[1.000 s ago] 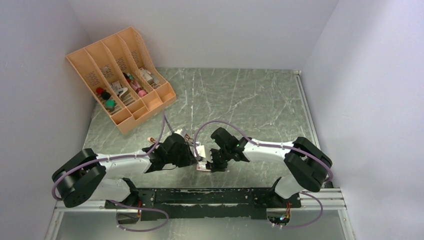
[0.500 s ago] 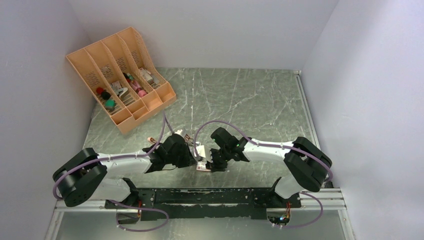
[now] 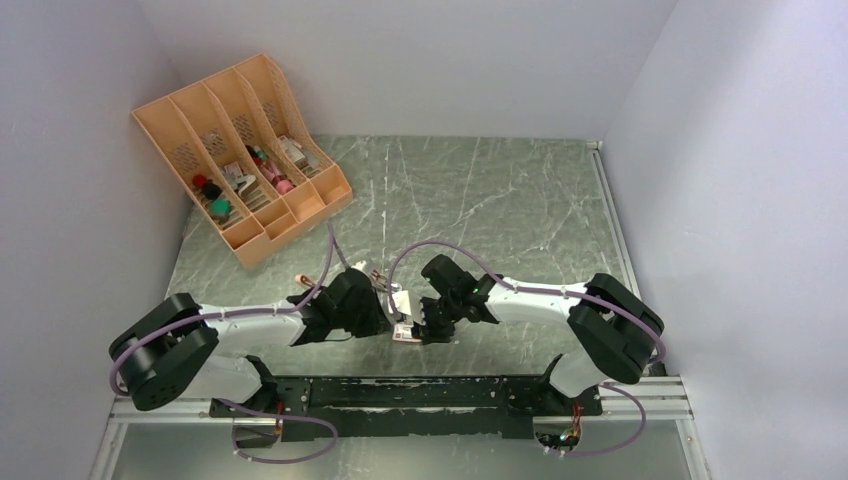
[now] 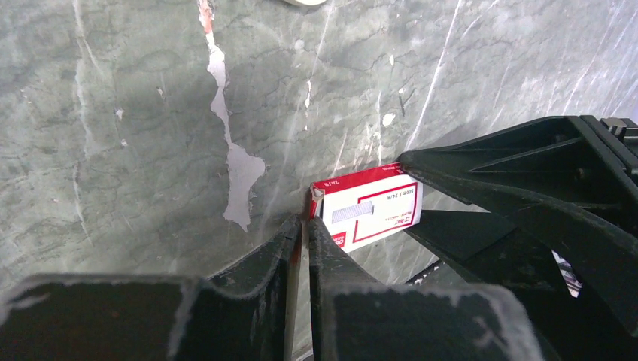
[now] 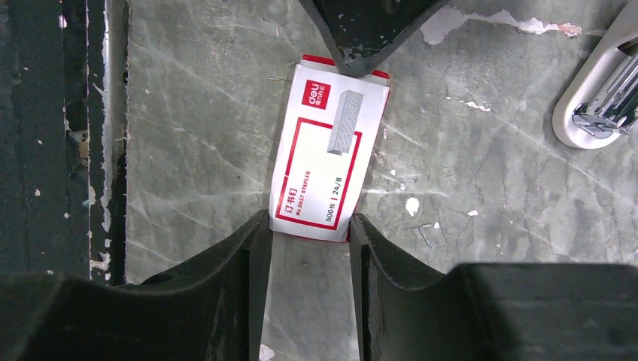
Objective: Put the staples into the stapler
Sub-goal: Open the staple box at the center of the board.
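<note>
Grey marble table [image 3: 520,200], both arms low over its near part, tips meeting head-on. Right gripper [image 5: 307,223]: fingers apart, set against the two long sides of the staple box [image 5: 327,143] at its near short end, only the last corners between the pads; reads as a light clamp. Left gripper [image 4: 303,226]: fingers all but together, a thin slit left, tip pressed to the opposite short end at a red-edged corner; flap or tray lip inside the slit or not, impossible to tell. Box flat on the table, printed face up, partly open at the end by the left tip; straight ahead of the right fingers, long axis running away from them toward the left tip, leaning slightly off the fingers' line. No nearer arm to name: each touching one end. Probable next move, as a judgement: hold with the right, pull with the left along that axis to draw out flap or tray; a sideways tug likely to swivel the box out of so shallow a grip. Stapler [image 5: 598,98] ahead and off to one side of the right fingers, well apart from the box, pale, metal parts showing, one end only in view. Tiny wire scraps [image 5: 425,237] just beside the outer right finger; no full strip visible.
</note>
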### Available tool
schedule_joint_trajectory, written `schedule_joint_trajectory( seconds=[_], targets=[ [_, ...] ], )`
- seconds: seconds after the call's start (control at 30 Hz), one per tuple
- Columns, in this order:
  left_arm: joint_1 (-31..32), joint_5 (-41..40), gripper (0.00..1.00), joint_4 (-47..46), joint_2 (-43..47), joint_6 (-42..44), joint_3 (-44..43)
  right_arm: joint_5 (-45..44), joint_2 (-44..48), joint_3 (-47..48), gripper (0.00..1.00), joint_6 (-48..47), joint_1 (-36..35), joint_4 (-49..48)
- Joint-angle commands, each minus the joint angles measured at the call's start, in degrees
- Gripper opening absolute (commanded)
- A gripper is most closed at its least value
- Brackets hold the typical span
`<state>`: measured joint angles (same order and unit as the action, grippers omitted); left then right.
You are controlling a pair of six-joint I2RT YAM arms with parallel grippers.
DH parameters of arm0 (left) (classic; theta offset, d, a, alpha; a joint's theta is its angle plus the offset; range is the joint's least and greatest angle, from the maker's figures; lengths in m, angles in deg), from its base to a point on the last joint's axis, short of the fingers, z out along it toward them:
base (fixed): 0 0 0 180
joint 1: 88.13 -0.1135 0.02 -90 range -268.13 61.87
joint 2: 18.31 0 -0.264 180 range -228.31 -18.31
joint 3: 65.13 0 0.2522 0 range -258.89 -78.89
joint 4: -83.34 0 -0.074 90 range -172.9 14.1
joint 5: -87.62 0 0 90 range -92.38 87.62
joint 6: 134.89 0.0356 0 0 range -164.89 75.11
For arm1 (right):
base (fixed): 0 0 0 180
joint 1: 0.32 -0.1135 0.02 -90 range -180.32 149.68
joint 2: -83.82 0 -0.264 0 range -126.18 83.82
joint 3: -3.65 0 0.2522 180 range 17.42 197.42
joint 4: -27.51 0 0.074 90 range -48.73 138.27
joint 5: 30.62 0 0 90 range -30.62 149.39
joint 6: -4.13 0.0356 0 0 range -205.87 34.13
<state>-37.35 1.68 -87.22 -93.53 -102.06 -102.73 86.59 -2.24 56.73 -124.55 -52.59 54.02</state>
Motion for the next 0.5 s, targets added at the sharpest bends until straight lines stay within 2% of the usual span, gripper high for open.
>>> schedule_joint_trajectory(
  seconds=[0.0, 0.23, 0.47],
  targets=[
    [0.7, 1.5, 0.14, -1.2, -1.1, 0.8, -1.0, -0.1, -1.0, 0.6, 0.42, -0.4, 0.2, 1.3],
    [1.5, 0.2, 0.13, 2.0, -2.7, 1.9, -3.2, -0.1, -0.9, 0.5, 0.42, -0.3, 0.2, 1.1],
    [1.8, 0.6, 0.16, 1.4, -3.6, 1.9, -3.8, 0.0, -1.0, 0.6, 0.42, -0.3, 0.3, 1.2]
  ],
)
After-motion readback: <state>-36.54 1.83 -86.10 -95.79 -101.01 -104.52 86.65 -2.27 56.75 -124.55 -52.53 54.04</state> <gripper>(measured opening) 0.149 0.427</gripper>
